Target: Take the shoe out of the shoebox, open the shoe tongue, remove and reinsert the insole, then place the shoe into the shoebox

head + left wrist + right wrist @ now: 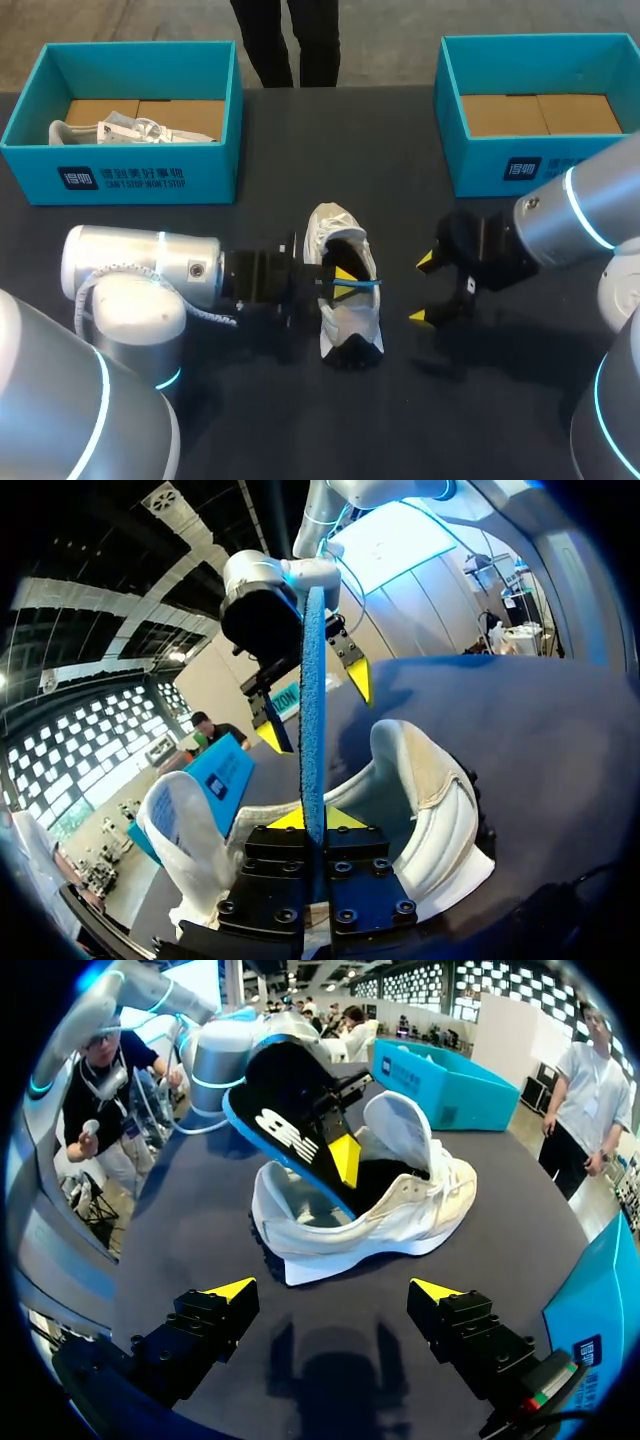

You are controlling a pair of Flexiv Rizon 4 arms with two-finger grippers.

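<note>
Beyond the shoe and well to its left sits the left box (120, 175), with another shoe (110, 130) lying inside. My left gripper (345, 280) comes in from the shoe's left, over its opening. Its fingers are clamped on the insole (285, 1125) from both sides. The insole stands on edge, black face and blue rim showing. It slants up out of the opening, with its lower end down inside the shoe.

The shoe (335, 235) rests on its sole on the table (500, 400). Its long axis runs away from me, toe toward the far boxes and heel toward me. Its tongue (400, 1125) stands raised.

Near the shoe's right side, not touching it, my right gripper (422, 289) hangs with its fingers spread wide and nothing between them, tips aimed at the shoe. Beyond the shoe and well to its right is the right box (500, 170), with cardboard in its bottom.
</note>
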